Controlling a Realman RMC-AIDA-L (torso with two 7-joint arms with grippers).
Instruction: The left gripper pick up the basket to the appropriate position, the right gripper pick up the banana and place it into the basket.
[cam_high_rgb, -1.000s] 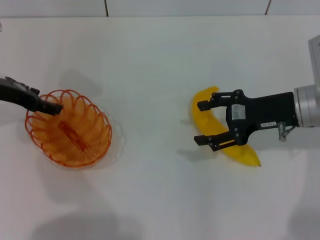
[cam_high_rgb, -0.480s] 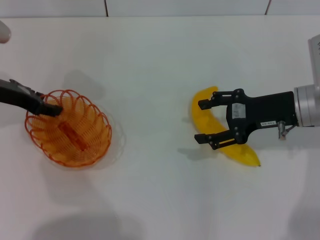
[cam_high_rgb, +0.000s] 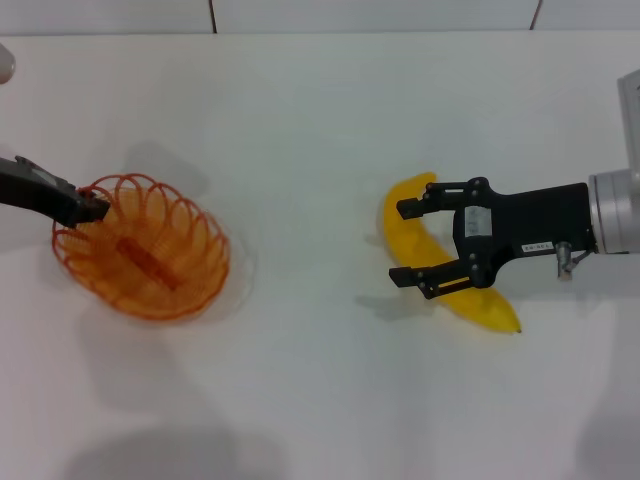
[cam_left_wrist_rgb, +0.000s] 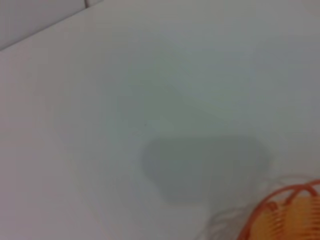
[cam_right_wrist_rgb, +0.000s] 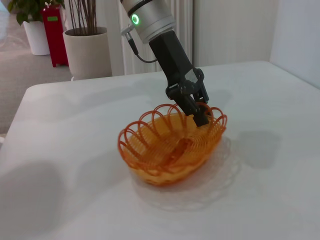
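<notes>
The orange wire basket (cam_high_rgb: 140, 247) sits at the left of the white table. My left gripper (cam_high_rgb: 88, 208) is closing on its left rim. In the right wrist view the left gripper (cam_right_wrist_rgb: 196, 109) is closing on the rim and the basket (cam_right_wrist_rgb: 170, 145) looks slightly tilted. A bit of the basket's rim (cam_left_wrist_rgb: 285, 210) shows in the left wrist view. The yellow banana (cam_high_rgb: 487, 308) lies on the table at the right. My right gripper (cam_high_rgb: 402, 245) is open above the banana.
The white table (cam_high_rgb: 300, 130) has a seam line along its far edge. Potted plants (cam_right_wrist_rgb: 87, 45) and a red bin (cam_right_wrist_rgb: 52, 30) stand on the floor beyond the table's left side.
The left gripper has started closing on the basket's rim, and the basket has shifted and tipped a little. The right gripper and banana have not moved.
</notes>
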